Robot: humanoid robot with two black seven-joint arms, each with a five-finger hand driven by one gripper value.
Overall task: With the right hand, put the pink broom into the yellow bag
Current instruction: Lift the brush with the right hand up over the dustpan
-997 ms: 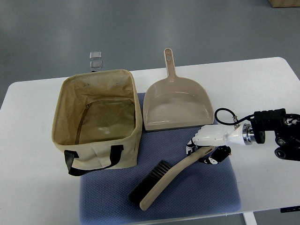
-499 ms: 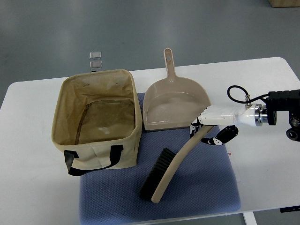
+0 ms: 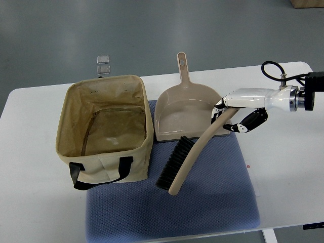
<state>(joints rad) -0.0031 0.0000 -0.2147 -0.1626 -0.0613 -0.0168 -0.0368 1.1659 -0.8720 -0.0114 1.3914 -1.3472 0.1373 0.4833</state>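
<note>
Leftmost, the open beige canvas bag (image 3: 104, 134) with black strap handles sits partly on a blue textured mat (image 3: 212, 202); beside it lies a tan plastic dustpan (image 3: 188, 114); the tan long-handled brush (image 3: 190, 154) with black bristles runs diagonally, head lower left, handle upper right, grasped by the right hand (image 3: 235, 111).

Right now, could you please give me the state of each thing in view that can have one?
Pink-handled broom with black bristles: held by its handle end, tilted, bristles beside the dustpan's front edge.
Yellow fabric bag with black handles: upright, open, nothing visible inside.
Pink plastic dustpan: lying flat, empty, handle pointing away.
Right hand: shut on the broom handle.
Blue mat: flat on the white table.
</note>
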